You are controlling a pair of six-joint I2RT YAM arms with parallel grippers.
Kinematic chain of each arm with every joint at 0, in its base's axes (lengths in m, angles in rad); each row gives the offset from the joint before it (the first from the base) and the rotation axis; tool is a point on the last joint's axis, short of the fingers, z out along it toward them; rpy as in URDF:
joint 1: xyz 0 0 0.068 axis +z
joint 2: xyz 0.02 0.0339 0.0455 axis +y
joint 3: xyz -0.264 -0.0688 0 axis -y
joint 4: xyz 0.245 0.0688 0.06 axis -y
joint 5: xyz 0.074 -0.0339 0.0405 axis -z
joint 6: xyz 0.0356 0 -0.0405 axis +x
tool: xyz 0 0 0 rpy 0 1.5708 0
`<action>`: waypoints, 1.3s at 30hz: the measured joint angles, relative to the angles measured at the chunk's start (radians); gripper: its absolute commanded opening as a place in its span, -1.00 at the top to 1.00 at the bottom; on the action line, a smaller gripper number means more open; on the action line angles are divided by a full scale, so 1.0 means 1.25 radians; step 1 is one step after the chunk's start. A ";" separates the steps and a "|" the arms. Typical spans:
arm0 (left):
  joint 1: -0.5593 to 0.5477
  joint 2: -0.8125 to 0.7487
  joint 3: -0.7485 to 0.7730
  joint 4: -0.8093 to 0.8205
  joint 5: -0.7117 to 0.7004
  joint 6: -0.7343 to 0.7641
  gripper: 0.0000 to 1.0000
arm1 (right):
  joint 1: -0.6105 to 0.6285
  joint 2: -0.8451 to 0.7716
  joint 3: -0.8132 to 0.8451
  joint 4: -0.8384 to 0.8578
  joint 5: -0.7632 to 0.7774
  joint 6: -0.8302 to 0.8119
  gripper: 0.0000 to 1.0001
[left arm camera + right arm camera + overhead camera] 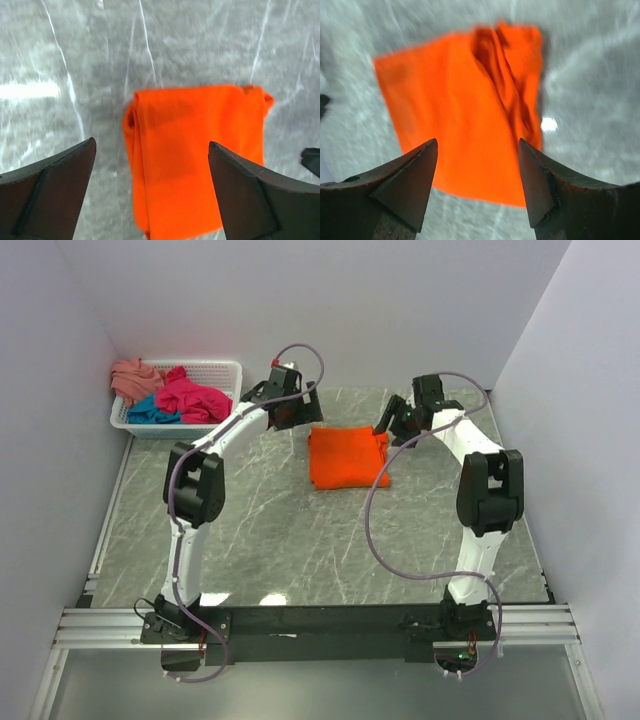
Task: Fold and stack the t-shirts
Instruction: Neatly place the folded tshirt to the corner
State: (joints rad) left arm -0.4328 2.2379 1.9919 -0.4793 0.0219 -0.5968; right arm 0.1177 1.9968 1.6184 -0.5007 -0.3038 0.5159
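The bright orange t-shirt (346,457) lies folded into a small rectangle on the marble table, between my two grippers. It also shows in the left wrist view (195,155) and the right wrist view (465,110). My left gripper (296,412) hovers at its far left corner, open and empty (152,147). My right gripper (398,426) hovers at its far right edge, open and empty (478,145). The magenta-pink t-shirt (193,398), teal-blue t-shirt (150,412) and salmon-pink t-shirt (133,377) lie crumpled in the white lattice basket (222,370).
The basket stands at the back left corner against the white walls. The grey marble table (300,540) stretches toward the arm bases at the near edge. A cable from the right arm loops over the table near the orange shirt (372,510).
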 measured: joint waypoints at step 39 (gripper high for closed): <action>-0.009 -0.491 -0.667 0.093 0.022 -0.083 -0.99 | 0.042 0.168 0.136 -0.164 0.262 -0.125 1.00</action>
State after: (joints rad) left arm -0.4438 1.6245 1.1576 -0.3634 0.0494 -0.7006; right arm 0.1703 2.2066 1.7889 -0.7052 0.0242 0.3595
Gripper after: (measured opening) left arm 0.994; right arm 0.038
